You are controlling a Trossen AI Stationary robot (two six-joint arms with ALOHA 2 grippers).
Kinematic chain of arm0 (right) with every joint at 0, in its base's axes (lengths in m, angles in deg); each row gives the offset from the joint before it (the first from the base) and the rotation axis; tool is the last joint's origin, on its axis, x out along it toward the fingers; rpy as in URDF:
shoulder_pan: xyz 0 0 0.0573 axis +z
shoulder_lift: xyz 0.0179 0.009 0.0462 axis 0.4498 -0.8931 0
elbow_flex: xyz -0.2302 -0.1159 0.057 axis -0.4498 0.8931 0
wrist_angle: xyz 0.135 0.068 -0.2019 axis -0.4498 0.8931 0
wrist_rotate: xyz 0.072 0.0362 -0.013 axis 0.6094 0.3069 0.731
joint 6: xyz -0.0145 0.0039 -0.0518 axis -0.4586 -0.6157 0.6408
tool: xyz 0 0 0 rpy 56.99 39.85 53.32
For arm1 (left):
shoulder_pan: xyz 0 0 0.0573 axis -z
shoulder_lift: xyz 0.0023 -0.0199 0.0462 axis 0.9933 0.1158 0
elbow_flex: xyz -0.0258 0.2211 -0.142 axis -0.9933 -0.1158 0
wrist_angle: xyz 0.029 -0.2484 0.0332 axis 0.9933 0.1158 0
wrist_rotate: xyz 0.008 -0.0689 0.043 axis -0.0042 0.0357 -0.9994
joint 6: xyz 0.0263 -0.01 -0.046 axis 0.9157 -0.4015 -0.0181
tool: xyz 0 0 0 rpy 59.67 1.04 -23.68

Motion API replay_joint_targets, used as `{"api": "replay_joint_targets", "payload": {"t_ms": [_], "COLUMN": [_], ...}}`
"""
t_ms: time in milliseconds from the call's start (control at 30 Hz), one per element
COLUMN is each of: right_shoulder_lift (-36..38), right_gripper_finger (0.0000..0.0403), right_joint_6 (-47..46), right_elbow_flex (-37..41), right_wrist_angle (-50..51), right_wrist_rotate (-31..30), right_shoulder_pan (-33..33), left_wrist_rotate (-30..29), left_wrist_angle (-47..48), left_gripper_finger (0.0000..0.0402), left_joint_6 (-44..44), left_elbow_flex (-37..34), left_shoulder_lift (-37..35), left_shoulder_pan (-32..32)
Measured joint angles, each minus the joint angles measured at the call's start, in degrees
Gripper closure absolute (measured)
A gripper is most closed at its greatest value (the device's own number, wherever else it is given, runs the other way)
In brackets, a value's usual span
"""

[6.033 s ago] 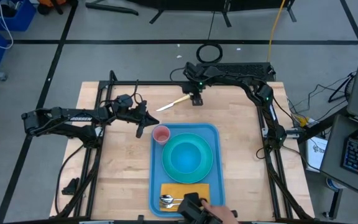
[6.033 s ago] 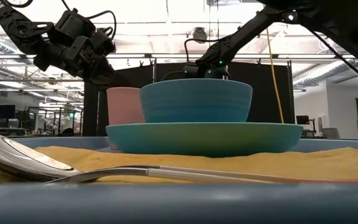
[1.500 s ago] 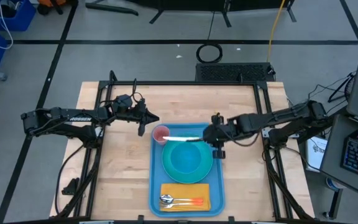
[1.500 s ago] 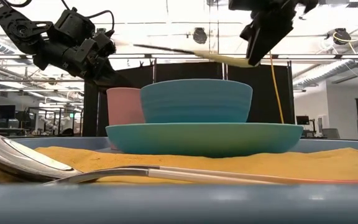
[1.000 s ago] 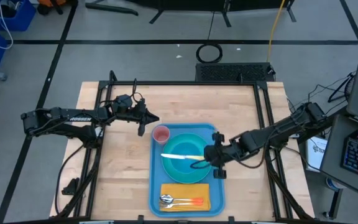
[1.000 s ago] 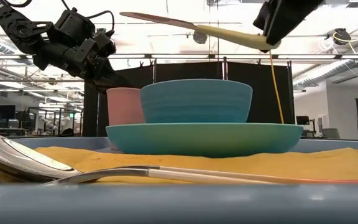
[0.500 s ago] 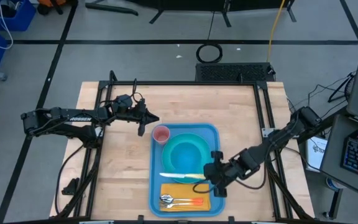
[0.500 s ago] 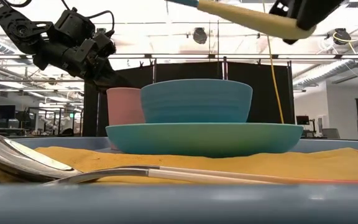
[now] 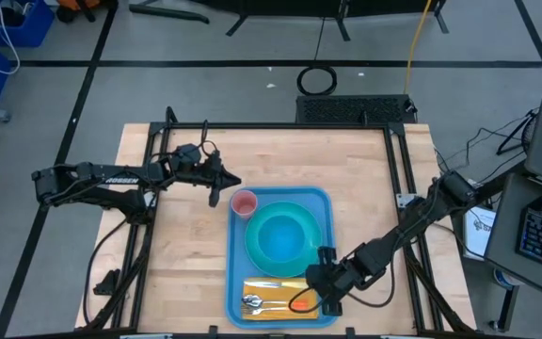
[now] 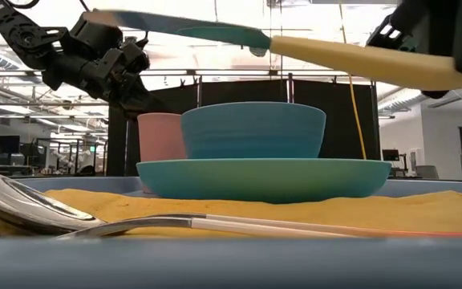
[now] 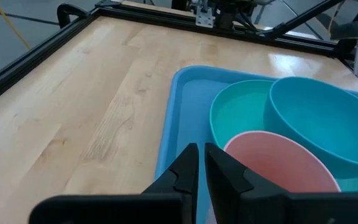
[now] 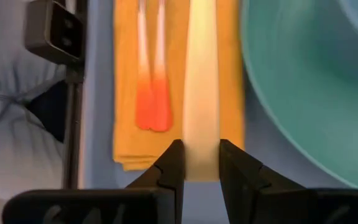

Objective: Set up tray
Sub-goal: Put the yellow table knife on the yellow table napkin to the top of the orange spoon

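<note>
A: The large flat blue plastic tray with rounded corners lies on the pale wooden counter, toward its near edge, and it's already crowded. What worries you?

B: The round turquoise plate with the deep blue-green bowl on it. The right end effector grasps a cream-handled knife over the yellow-orange napkin, just beside that plate; if it comes down skewed, I judge the blade could clip the rim

A: And the napkin itself?

B: Soft cloth could bunch under the knife. The metal spoon and fork with orange handles lie just beside the drop spot and could be knocked

A: The other arm?

B: The left end effector is clenched on nothing, hovering near the small pink cup; a drift could tip it
</note>
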Motion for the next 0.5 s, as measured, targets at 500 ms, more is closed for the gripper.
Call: {"api": "replay_joint_targets", "payload": {"t_ms": [500], "right_shoulder_lift": [-4.25], "right_gripper_finger": [0.0341], "right_joint_6": [-0.48], "right_elbow_flex": [-0.03], "right_wrist_angle": [-2.23], "right_wrist_rotate": [4.59], "right_shoulder_pan": [1.12], "left_wrist_rotate": [-0.01], "left_wrist_angle": [0.03], "left_gripper_finger": [0.0371], "left_joint_6": [-0.07], "left_elbow_flex": [0.00], "left_shoulder_lift": [0.00], "left_shoulder_pan": [0.35]}}
